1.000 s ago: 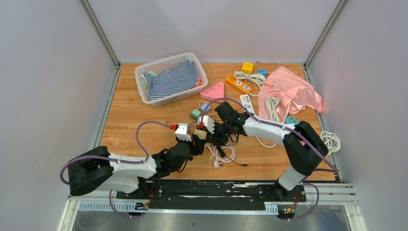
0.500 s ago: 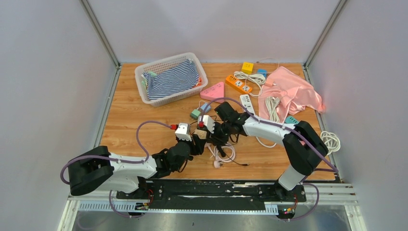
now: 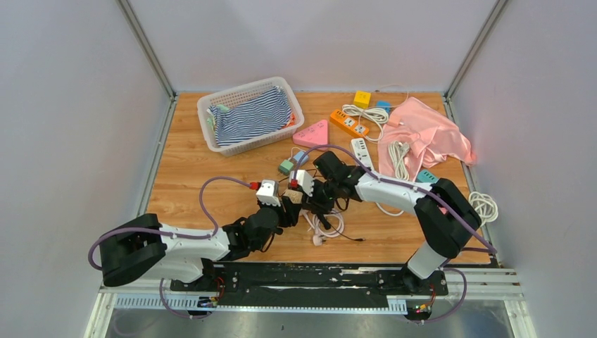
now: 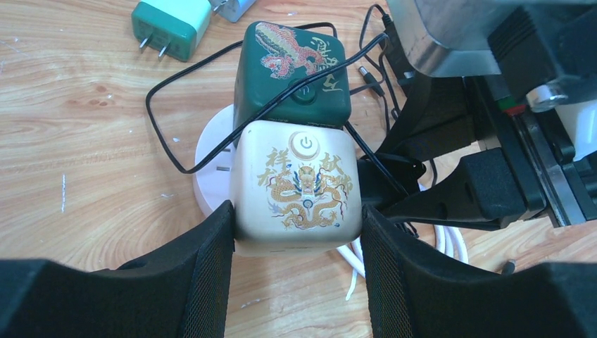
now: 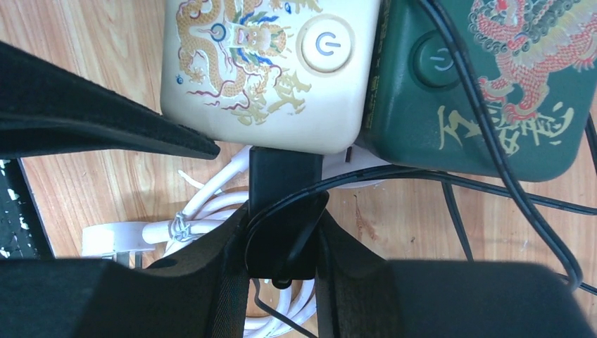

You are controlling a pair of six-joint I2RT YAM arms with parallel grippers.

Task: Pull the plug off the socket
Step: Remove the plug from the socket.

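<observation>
Black plug (image 5: pixel 285 176) in cream socket (image 5: pixel 267 70) sits clamped inside right pincer (image 5: pixel 281 243).

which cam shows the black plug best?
Right wrist: the black plug sits centre frame, pinched by the right gripper and seated in the cream socket cube. Left wrist shows just an edge; top external barely resolves it.

A robotics lab test cell: a wooden counter (image 3: pixel 190 176) boxed in by blank grey panels (image 3: pixel 70 105) on aluminium posts (image 3: pixel 146 48), with a cabled left arm (image 3: pixel 183 246) and right arm (image 3: pixel 394 189) bolted to a metal rail (image 3: pixel 310 274) at its near edge. Staged props lie across the far half — a plastic basket (image 3: pixel 205 105), a pink cloth (image 3: pixel 426 134), an orange power strip (image 3: pixel 348 124).
</observation>
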